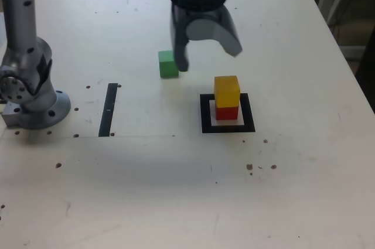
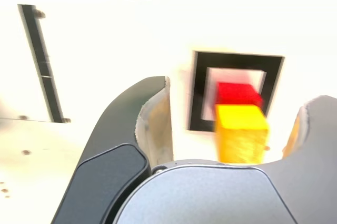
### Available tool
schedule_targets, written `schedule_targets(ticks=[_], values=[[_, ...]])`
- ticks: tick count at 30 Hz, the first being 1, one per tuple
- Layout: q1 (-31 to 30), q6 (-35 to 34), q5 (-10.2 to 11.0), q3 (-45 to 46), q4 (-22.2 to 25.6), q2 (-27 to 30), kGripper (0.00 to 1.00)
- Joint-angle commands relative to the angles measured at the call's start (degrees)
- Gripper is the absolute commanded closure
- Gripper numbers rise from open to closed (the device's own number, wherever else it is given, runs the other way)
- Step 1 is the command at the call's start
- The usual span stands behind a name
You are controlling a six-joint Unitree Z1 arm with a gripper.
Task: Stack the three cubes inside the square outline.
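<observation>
My gripper (image 1: 208, 55) hangs above the table (image 1: 304, 161) with jaws spread and nothing between them. Under it the yellow cube (image 1: 227, 91) sits on the red cube (image 1: 227, 112) inside the square outline (image 1: 204, 114), the only tall obstacle here. The green cube (image 1: 167, 64) stands just beside the exterior view's left finger, apart from the stack. I've got bare table all round the outline; the black tape strip (image 1: 108, 109) lies flat, and the arm's base (image 1: 35, 105) blocks the exterior view's left edge.
</observation>
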State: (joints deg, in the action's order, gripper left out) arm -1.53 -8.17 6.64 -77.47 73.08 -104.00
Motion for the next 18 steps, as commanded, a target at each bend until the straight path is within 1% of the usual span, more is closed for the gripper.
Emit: schedule_targets(ticks=[1,7,10,14,18], values=[[1.2,0.2,0.3,1.7,0.5,2.1,0.01],[5.1,0.3,0.9,6.9,0.6,6.7,0.01],[6.7,0.5,1.3,8.4,0.8,7.9,0.01],[8.8,1.0,1.6,10.2,0.6,8.0,0.02],[11.7,2.6,2.1,11.5,-0.6,6.7,0.04]])
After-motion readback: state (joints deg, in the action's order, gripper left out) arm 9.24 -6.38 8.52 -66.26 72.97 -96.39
